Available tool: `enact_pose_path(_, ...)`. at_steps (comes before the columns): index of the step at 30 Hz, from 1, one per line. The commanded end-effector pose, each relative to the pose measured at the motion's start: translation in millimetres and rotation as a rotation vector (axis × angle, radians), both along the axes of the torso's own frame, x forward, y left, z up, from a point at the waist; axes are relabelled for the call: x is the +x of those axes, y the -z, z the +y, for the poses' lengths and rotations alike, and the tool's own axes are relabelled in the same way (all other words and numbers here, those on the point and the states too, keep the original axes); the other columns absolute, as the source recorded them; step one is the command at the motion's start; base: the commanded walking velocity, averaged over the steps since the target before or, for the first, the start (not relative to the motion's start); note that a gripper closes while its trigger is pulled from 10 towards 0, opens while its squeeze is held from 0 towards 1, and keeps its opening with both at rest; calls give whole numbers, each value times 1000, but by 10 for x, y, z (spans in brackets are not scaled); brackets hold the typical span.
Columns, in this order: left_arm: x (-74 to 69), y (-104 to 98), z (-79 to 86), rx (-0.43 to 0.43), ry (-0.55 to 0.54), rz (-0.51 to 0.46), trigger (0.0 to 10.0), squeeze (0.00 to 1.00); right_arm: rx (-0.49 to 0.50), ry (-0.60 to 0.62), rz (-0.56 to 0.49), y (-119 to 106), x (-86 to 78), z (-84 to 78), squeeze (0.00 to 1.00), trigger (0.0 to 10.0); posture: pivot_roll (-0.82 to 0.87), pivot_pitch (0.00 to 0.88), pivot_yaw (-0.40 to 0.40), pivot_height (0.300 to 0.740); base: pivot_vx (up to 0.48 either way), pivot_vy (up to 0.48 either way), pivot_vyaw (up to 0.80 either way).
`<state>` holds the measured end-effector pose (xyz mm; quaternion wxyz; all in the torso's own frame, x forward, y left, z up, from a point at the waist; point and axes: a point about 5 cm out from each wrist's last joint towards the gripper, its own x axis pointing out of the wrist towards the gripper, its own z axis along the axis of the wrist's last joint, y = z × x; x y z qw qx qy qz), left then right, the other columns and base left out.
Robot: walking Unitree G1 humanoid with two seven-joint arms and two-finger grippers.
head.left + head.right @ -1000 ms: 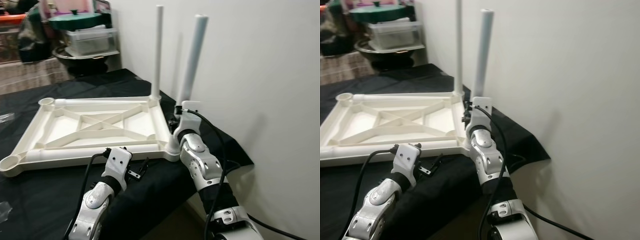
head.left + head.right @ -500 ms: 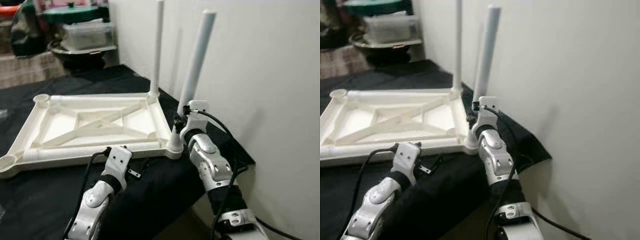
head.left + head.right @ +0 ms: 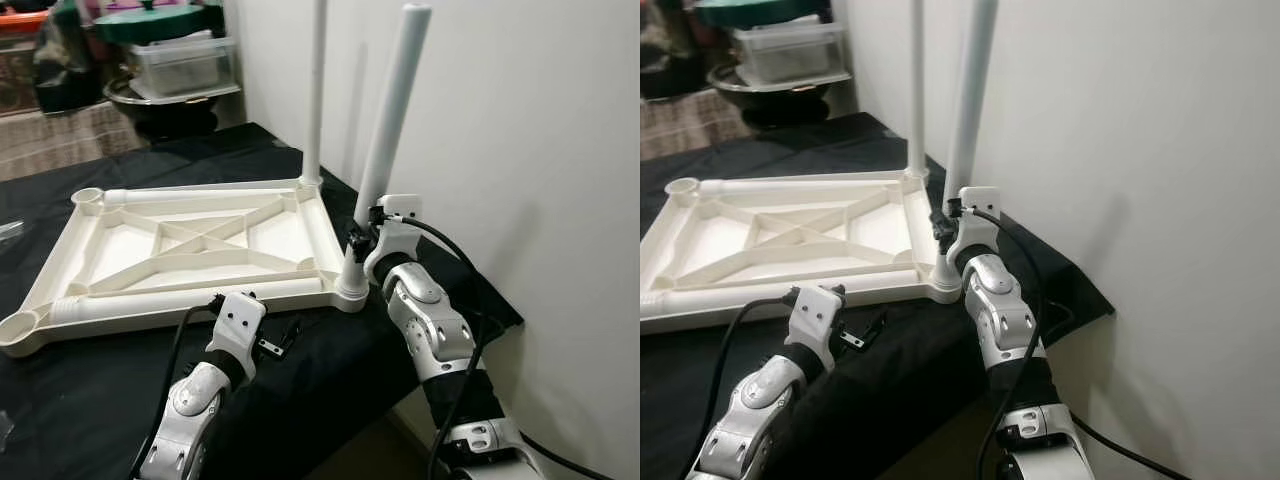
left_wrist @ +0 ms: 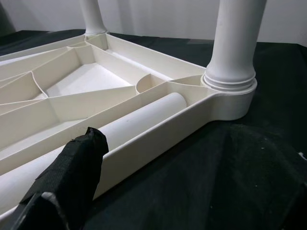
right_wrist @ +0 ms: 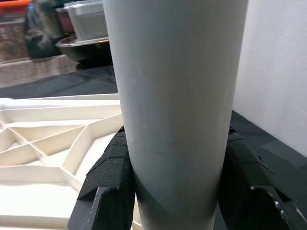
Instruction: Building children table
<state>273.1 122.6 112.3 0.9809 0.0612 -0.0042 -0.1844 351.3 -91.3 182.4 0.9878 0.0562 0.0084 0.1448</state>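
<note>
We see the white tabletop frame lying upside down on the black-covered worktop, w/ 2 white legs standing in its corner sockets along the wall side. The far leg is upright; the near leg tilts slightly, seated in the near corner socket. Our right hand is clamped on the near leg low down, 1 black pad on each side. Our left hand sits at the frame's near edge, 1 finger against the rail by a loose white tube; can't tell how far open. Bins stand in the bkgd.
</note>
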Motion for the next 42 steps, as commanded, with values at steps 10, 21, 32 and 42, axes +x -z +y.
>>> enact_pose_path(10, -39, 43, 45, 18, -14, 13, 10000, 0, 64, -130, 92, 172, -84, 106, 0, 10000, 53, 0, -49, 740, 0, 0, 0)
enact_pose_path(21, -43, 51, 46, 22, -16, 19, 10000, 0, 22, -183, 54, 126, -118, 156, 0, 10000, 55, 0, -47, 740, 0, 0, 218)
enact_pose_path(32, -54, 51, 65, 25, -21, 21, 10000, 0, 50, -167, 49, 92, -100, 166, 0, 10000, 63, 0, -49, 740, 0, 0, 582)
enact_pose_path(42, -73, 55, 142, 30, -49, 24, 10000, 0, 24, -175, 20, 42, -50, -3, 0, 10000, 70, 0, -54, 740, 0, 0, 0)
